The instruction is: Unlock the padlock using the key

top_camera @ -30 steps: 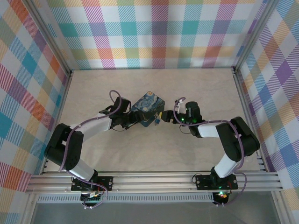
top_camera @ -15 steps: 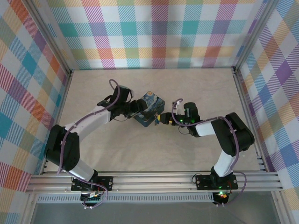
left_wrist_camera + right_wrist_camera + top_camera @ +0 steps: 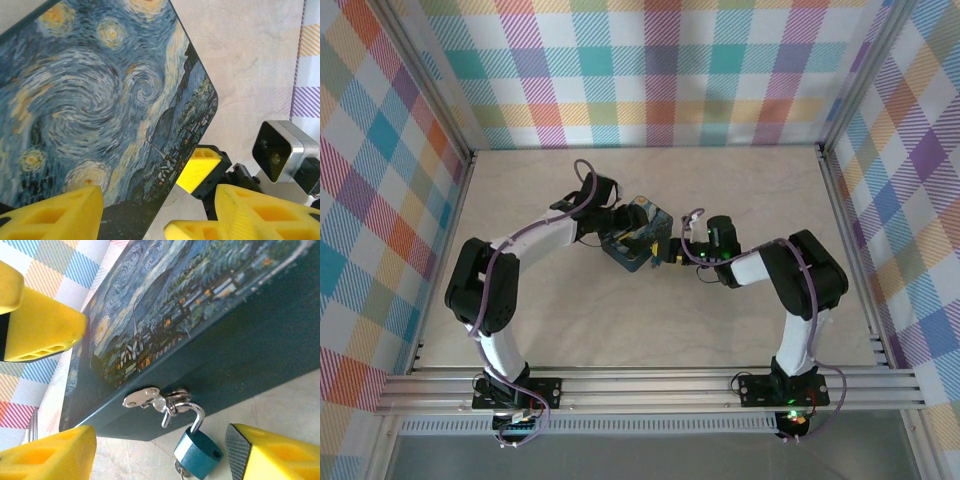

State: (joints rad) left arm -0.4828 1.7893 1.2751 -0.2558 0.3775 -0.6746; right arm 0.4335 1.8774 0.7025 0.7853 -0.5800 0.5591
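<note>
We see left tool spread wide astride a corner of the tin, one finger clear of its edge, right tool also spread, pinching nothing, padlock hanging by its shackle from the tin's hasp, between right tool's fingers, neither touching it

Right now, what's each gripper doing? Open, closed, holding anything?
Left gripper: open over the tin lid, holding nothing.
Right gripper: open, padlock hanging between its jaws, not gripped.
</note>
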